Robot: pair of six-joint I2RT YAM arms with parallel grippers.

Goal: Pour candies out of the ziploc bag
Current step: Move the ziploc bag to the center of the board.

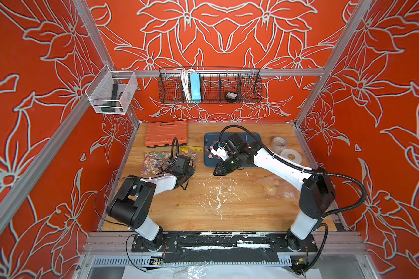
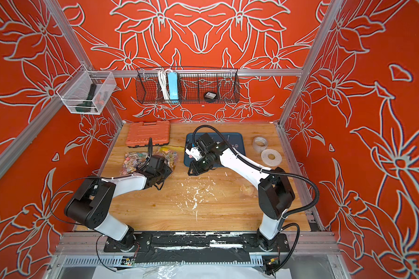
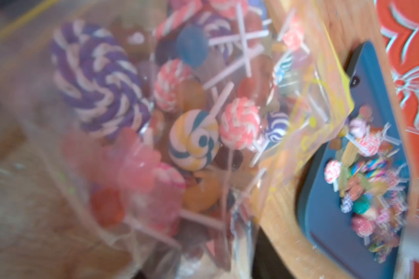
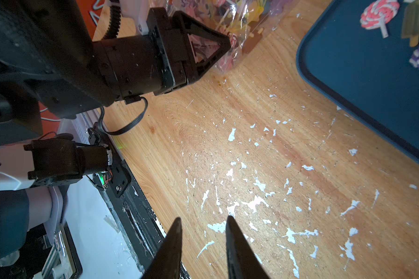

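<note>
1. The ziploc bag (image 1: 153,163) lies on the wooden surface (image 1: 191,212) toward the left side. It sits just in front of an orange tool case (image 1: 166,132) and left of a blue tray (image 1: 255,136), with its yellow-edged end turned toward the tray.
2. Most of the candies (image 3: 194,137) are inside the bag. They are swirled lollipops in purple, pink, blue and yellow on thin white sticks, pressed against the clear plastic.
3. A smaller loose heap (image 3: 368,178) of the same sweets lies on the tray's left half, outside the bag.
4. The left arm reaches over the bag, and its wrist hides the bag's middle in both top views.
5. Seen from the right wrist, the left gripper (image 4: 228,41) has its black fingers (image 4: 211,30) tipped against the bag's crinkled corner. I cannot tell whether they are clamped on the plastic or only touching it.
6. The right gripper (image 4: 202,223) hangs over bare wood near the tray's front left corner, between bag and tray. Its fingers (image 4: 169,248) stand slightly parted with nothing between them.
7. White flecks (image 4: 254,203) are scattered over the wood beneath it.
8. Two rolls of tape (image 1: 296,158) rest to the right of the tray.
9. A wire basket (image 1: 249,89) on the back wall holds a blue power strip (image 1: 194,87).
10. A clear bin (image 1: 99,96) hangs from the left rail.
</note>
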